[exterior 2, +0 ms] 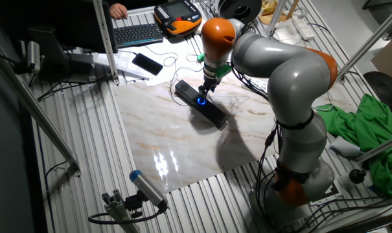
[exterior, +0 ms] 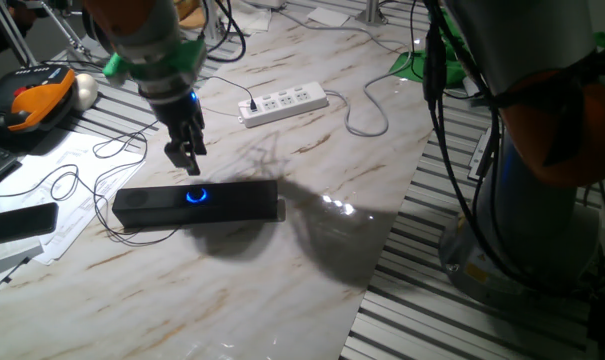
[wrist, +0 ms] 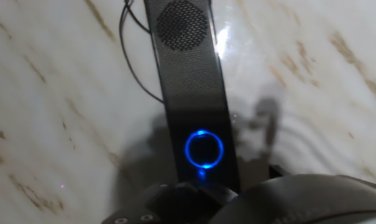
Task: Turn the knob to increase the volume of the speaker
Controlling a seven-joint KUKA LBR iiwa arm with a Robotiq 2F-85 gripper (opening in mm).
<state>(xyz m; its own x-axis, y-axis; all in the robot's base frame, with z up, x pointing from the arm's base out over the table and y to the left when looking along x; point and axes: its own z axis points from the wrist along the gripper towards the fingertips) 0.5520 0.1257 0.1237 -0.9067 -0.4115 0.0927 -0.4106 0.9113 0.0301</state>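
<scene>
While the end effector (exterior: 185, 160) is held just above the knob (exterior: 195, 195), its jaws are part open; speaker (exterior: 232, 203) lies on table (exterior: 282, 280).

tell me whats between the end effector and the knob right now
Nothing: in one fixed view the end effector hangs just above the knob on the speaker, with only open air between. The hand view shows the knob unobstructed.

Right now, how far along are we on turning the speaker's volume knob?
Done: the gripper is lined up just above the knob, whose blue ring is lit on the speaker. In hand: closing that gap; a gap shows, no contact. Left: grasp the knob and turn it. Jaw state is part open.
</scene>
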